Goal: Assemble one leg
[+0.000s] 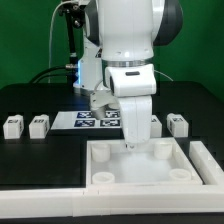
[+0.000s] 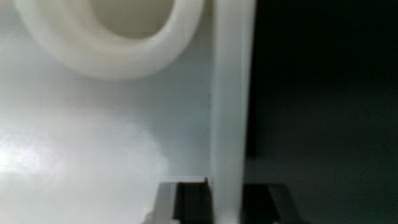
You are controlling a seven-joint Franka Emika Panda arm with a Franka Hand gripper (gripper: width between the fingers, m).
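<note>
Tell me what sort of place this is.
Probably a robotics lab bench: a robot arm over a white tray, a marker board of printed tags, a plain green backdrop.

The white arm [image 1: 128, 40] descends from above, its thick wrist [image 1: 132, 82] held vertical and the pincer [image 1: 130, 142] pointing straight down, low and close to the bench. In the wrist view the two dark fingertips [image 2: 183, 203] stand parallel and narrowly spaced, one on each side of a thin upright tray wall [image 2: 230, 100]. They appear pressed against its faces, so that the jaws are closed on it.
</note>
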